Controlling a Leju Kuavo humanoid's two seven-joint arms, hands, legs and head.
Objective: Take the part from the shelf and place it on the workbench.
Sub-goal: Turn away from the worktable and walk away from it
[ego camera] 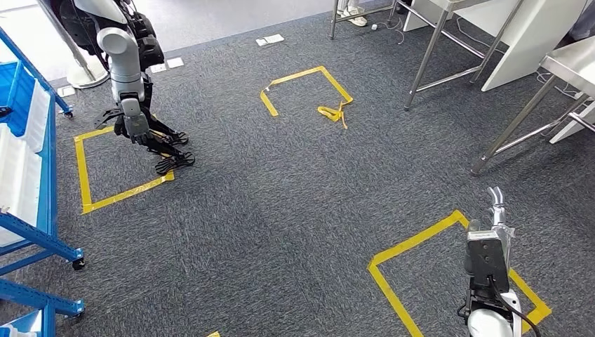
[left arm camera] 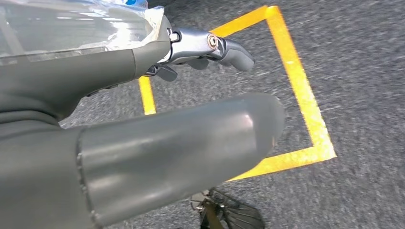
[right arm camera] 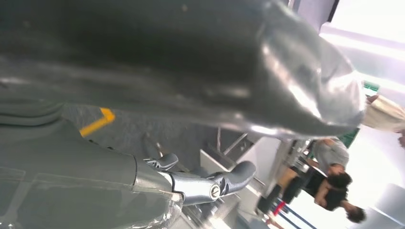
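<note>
Left hand point(ego camera: 138, 126) hangs over carpet, fingers point(left arm camera: 229, 50) loosely apart, nothing held. Right hand point(ego camera: 493, 217) held out forward, likewise loose and unladen. Part not visible. Blue shelf point(ego camera: 48, 175) beside left arm; desk point(ego camera: 572, 67) far right. Likely mid-walk, left arm down, right forearm raised forward.

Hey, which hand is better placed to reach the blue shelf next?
Left, probably. The blue shelf stands on the robot's left side, and the left hand is empty. The right hand, also empty, is held out forward on the far side.
</note>
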